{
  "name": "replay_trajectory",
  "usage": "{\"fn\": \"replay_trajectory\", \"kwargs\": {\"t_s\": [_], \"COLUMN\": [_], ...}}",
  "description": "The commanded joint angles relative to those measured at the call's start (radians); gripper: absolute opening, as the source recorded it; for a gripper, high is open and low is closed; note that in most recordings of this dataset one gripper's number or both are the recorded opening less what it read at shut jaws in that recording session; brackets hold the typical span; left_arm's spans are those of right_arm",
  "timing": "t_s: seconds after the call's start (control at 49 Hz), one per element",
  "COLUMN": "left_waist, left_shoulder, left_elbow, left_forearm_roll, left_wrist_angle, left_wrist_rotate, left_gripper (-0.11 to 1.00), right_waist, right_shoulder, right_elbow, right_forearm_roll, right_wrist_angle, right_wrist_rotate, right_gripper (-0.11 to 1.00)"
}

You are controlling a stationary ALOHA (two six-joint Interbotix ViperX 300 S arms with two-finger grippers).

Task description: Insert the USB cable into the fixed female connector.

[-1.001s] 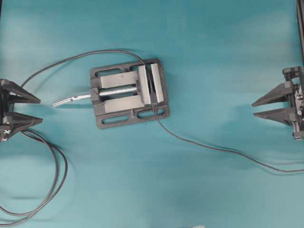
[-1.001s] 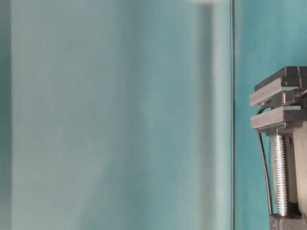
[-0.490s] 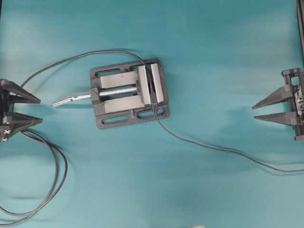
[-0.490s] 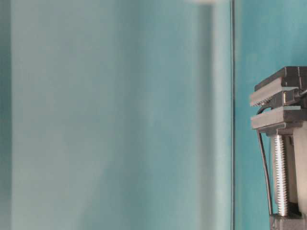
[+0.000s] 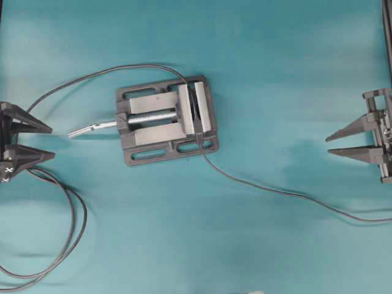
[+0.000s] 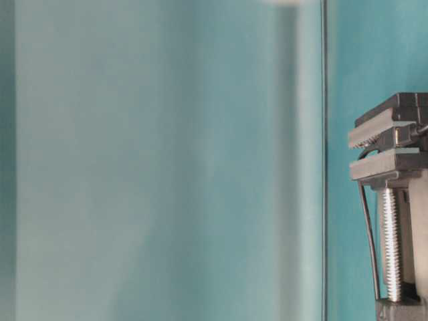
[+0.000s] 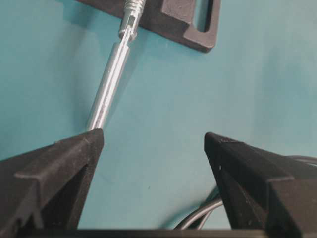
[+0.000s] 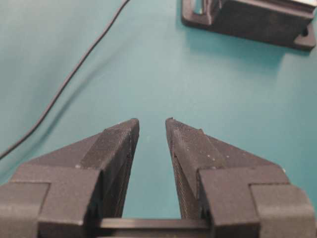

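Observation:
The thin dark grey USB cable (image 5: 275,188) lies on the teal table. It runs from the right edge to the front of the grey vise (image 5: 153,117), and its end (image 5: 199,142) sits at the gap between the vise jaws. The right wrist view shows the USB cable (image 8: 74,74) too. The fixed female connector (image 6: 400,136) is a small dark piece clamped between the vise jaws. My left gripper (image 5: 52,142) is open and empty at the far left. My right gripper (image 5: 328,146) is open by a narrow gap and empty at the far right.
The longer black cable (image 5: 73,82) leaves the vise's back and loops at the lower left (image 5: 67,245), under my left gripper (image 7: 153,139). The silver screw handle (image 5: 92,128) points at my left gripper. My right gripper (image 8: 152,124) hovers over bare table.
My right gripper has turned slightly in place. The left gripper, the vise and both cables have not moved.

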Motion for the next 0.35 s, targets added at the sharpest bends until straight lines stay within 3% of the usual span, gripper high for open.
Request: {"fn": "replay_trajectory", "kwargs": {"t_s": [0.0,0.327], "left_waist": [0.002,0.003], "left_shoulder": [0.006,0.006], "left_elbow": [-0.011,-0.011], "left_forearm_roll": [0.003,0.003], "left_wrist_angle": [-0.005,-0.005], "left_wrist_rotate": [-0.012,-0.012], "left_gripper": [0.99,0.99], "right_waist": [0.000,0.000], "right_shoulder": [0.006,0.006], "right_elbow": [-0.025,-0.018], "right_forearm_roll": [-0.003,-0.003], "right_wrist_angle": [-0.003,-0.006], "right_wrist_rotate": [0.012,0.052], "right_gripper": [0.37,0.37]}}
